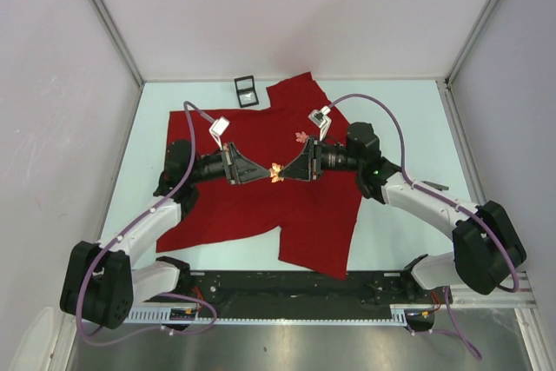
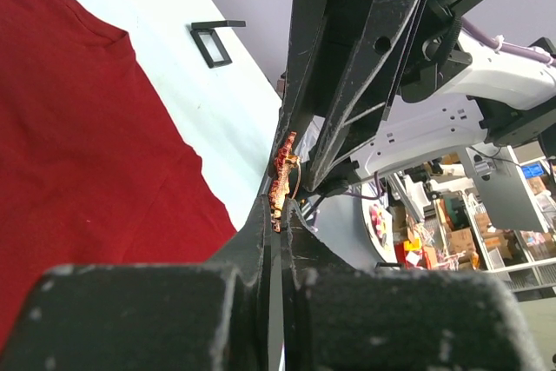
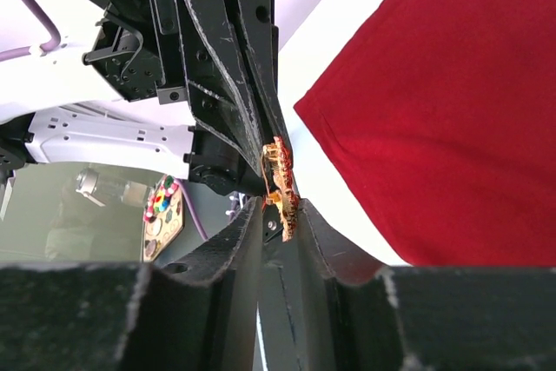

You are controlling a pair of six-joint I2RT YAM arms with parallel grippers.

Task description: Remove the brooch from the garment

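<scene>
The red garment [image 1: 261,206] lies spread flat on the table; it also shows in the left wrist view [image 2: 78,145] and the right wrist view [image 3: 452,110]. A small gold and orange brooch [image 1: 277,171] hangs in the air above the cloth, apart from it. My left gripper [image 1: 268,171] comes in from the left and is shut on the brooch [image 2: 283,175], its jaws narrowly apart [image 2: 280,215]. My right gripper [image 1: 287,169] meets it tip to tip from the right. Its jaws [image 3: 282,215] stand narrowly apart, closed on the other end of the brooch [image 3: 282,184].
A small black rectangular frame [image 1: 246,89] lies on the table beyond the garment's far edge, also in the left wrist view [image 2: 211,41]. A little reddish leaf-shaped piece [image 1: 301,137] rests on the cloth behind the grippers. White walls close in the table on three sides.
</scene>
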